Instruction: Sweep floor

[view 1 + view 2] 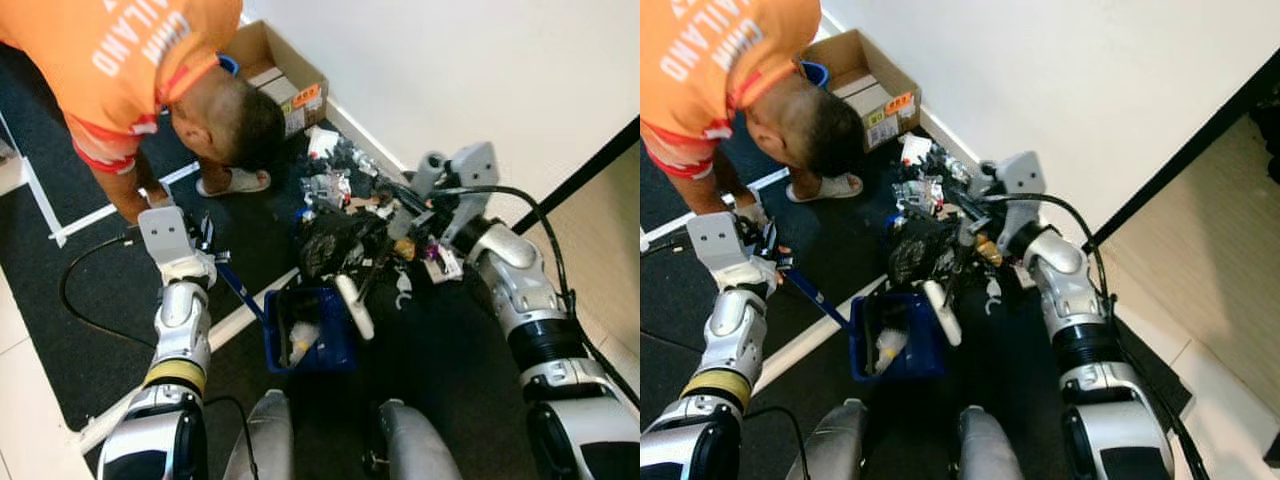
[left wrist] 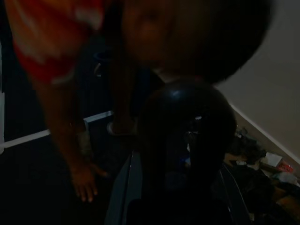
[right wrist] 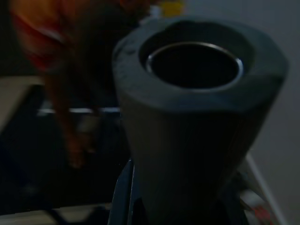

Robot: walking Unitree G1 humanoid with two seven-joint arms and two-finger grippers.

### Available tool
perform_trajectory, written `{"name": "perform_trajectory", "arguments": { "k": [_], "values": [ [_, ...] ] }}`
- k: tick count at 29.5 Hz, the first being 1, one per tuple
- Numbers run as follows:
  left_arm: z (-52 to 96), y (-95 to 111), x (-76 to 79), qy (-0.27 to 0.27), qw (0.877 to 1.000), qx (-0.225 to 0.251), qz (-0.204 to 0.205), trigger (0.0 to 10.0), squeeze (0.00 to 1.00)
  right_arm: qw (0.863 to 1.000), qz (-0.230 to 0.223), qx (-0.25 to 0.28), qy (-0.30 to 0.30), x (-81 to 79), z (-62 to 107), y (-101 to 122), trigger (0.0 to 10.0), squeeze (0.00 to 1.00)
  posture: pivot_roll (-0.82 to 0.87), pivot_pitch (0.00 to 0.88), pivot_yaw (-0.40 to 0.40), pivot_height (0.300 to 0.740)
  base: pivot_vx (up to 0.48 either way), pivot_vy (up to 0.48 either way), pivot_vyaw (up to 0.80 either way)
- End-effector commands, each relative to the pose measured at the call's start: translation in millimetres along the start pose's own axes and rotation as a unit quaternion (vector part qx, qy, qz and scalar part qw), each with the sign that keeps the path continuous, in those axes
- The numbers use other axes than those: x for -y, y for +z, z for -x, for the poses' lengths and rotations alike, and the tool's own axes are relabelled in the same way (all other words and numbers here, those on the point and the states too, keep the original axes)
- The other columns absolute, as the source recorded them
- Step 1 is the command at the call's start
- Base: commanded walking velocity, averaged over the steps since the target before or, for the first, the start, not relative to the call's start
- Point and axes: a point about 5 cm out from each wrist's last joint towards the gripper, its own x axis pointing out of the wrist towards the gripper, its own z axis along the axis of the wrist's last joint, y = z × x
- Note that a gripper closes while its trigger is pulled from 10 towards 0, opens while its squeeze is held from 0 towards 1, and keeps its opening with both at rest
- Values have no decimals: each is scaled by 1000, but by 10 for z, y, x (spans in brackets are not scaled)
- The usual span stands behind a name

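A blue dustpan (image 1: 310, 335) stands on the dark floor before my legs, with white scraps inside. Its blue handle (image 1: 240, 295) rises to my left gripper (image 1: 207, 262), which is shut on it. My right gripper (image 1: 412, 218) is shut on the black broom handle (image 3: 197, 93), whose open tube end shows close in the right wrist view. The broom's white head (image 1: 330, 245) rests at the dustpan's right side, beside a litter pile (image 1: 335, 185) of paper and small debris along the wall.
A person in an orange shirt (image 1: 150, 60) bends low just beyond my left arm, one hand (image 2: 86, 183) near the floor. A cardboard box (image 1: 280, 75) stands by the white wall. A black cable (image 1: 75, 290) and white floor strips (image 1: 100, 215) lie left.
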Motion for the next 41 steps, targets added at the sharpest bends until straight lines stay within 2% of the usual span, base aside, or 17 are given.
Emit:
{"name": "perform_trajectory", "arguments": {
  "k": [1, 10, 13, 22, 37, 41],
  "values": [
    [35, -59, -82, 13, 1000, -17, 3, 10000, 0, 999, 13, 10, -38, 133, 26, 59, 10000, 0, 152, 62, -66, 740, 0, 0, 0],
    [18, -26, -136, 20, 1000, -13, 1, 10000, 0, 998, 12, -2, -57, 173, 43, 18, 10000, 0, 153, 53, -68, 740, 0, 0, 0],
    [3, -10, -182, 28, 1000, -13, 2, 10000, 0, 998, 12, -18, -52, 123, 42, -67, 10000, 0, 157, 29, -76, 740, 0, 0, 0],
    [21, -46, -206, 32, 999, -21, 6, 10000, 0, 998, 13, -28, -58, 98, 14, -119, 10000, 0, 158, 19, -71, 740, 0, 0, 0],
    [48, -161, -120, 23, 998, -47, 22, 10000, 0, 996, 8, -40, -76, 121, 27, -188, 10000, 0, 155, 12, -71, 740, 0, 0, 0],
    [98, -262, -91, 18, 997, -70, 25, 10000, 0, 993, 0, -78, -93, 113, 105, -380, 10000, 0, 153, 9, -71, 740, 0, 0, 0]
  ]
}}
